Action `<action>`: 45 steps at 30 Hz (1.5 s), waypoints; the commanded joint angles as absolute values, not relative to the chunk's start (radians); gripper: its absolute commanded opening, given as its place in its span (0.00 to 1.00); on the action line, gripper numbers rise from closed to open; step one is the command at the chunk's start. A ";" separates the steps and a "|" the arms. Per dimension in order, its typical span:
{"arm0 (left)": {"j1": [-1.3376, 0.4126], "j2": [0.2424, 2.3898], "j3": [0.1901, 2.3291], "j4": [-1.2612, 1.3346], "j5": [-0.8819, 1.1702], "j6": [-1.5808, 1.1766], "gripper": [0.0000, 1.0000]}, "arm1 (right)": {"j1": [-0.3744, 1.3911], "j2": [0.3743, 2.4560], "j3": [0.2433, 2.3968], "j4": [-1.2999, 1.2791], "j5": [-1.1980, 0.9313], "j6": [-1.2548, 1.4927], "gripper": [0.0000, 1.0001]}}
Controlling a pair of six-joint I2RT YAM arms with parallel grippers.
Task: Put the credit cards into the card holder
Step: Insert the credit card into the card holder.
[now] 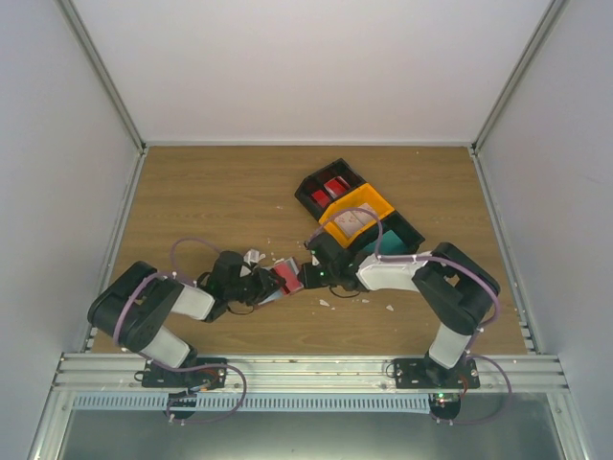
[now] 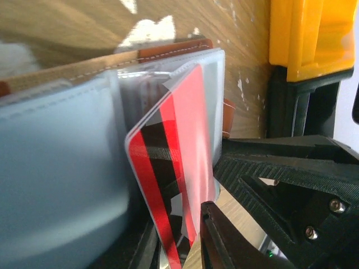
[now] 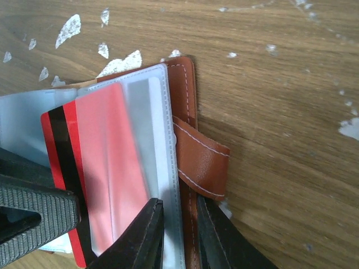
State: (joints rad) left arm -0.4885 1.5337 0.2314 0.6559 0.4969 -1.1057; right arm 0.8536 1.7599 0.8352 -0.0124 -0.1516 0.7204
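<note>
A red credit card (image 2: 185, 145) with a black stripe sits partly inside a clear pocket of the brown leather card holder (image 3: 202, 162); its striped end sticks out. That free end stands between the jaws of my left gripper (image 2: 179, 252), which are slightly parted, and the card lies at an angle between them. My right gripper (image 3: 179, 204) is slightly open at the holder's edge, one finger on the clear sleeve and one on the leather beside the snap tab. From above, both grippers meet mid-table at the red card (image 1: 285, 278).
A black-and-orange three-compartment bin tray (image 1: 359, 213) stands just behind the right gripper (image 1: 308, 276), with red, pale and teal flat things in it. Small white scraps (image 3: 120, 64) lie scattered on the wooden table around the holder. White walls enclose the table.
</note>
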 commanded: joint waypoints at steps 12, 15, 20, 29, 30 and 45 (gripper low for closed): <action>-0.471 1.463 0.386 0.120 0.513 -0.812 0.51 | 0.894 1.689 0.818 -0.293 -0.021 0.759 0.36; -0.465 1.451 0.474 -0.036 0.473 -0.743 0.56 | 0.895 1.674 0.829 -0.295 -0.010 0.760 0.40; -0.466 1.441 0.568 -0.167 0.448 -0.681 0.65 | 0.894 1.652 0.845 -0.299 -0.002 0.777 0.43; -0.466 1.389 0.637 -0.350 0.335 -0.610 0.75 | 0.894 1.673 0.871 -0.272 -0.022 0.783 0.45; -0.466 1.390 0.643 -0.365 0.331 -0.603 0.75 | 0.894 1.675 0.876 -0.266 -0.028 0.784 0.45; -0.492 1.373 0.711 -0.484 0.253 -0.597 0.69 | 0.894 1.694 0.888 -0.197 -0.073 0.807 0.45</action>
State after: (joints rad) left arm -0.4831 1.4124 0.6884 -0.4435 0.3267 -0.5922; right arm 0.8864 1.6711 0.8734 -0.2276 -0.0589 0.7986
